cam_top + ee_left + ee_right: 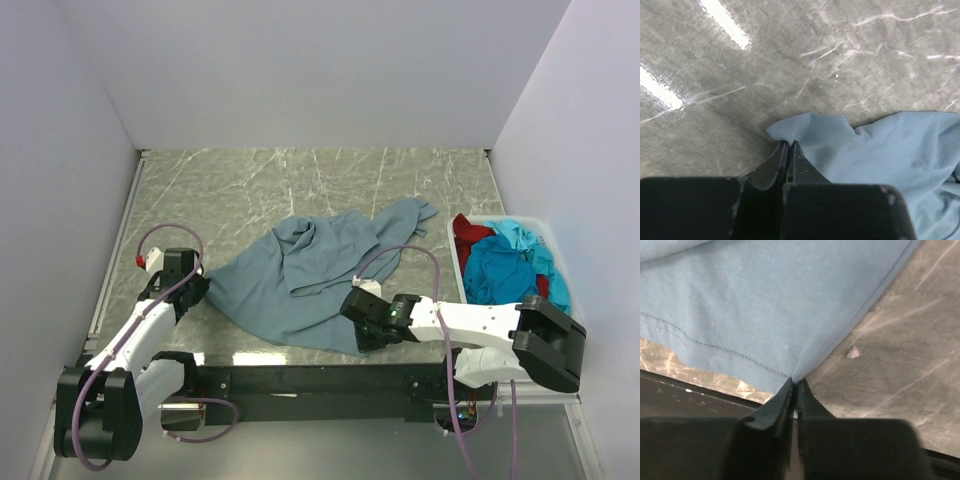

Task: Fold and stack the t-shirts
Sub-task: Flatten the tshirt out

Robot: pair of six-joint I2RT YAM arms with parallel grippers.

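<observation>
The grey-blue t-shirt (300, 275) lies crumpled across the middle of the marble table. My left gripper (198, 288) is shut on its left corner, seen pinched between the jaws in the left wrist view (790, 142). My right gripper (362, 335) is shut on the shirt's near hemmed corner (794, 380) by the table's front edge. A turquoise-blue t-shirt (500, 268) and a dark red t-shirt (466, 232) lie bunched in the white bin (453, 262) at the right.
The black mounting rail (330, 378) runs along the table's near edge. White walls close in the back and both sides. A small pale scrap (853, 352) lies on the marble beside the shirt's edge.
</observation>
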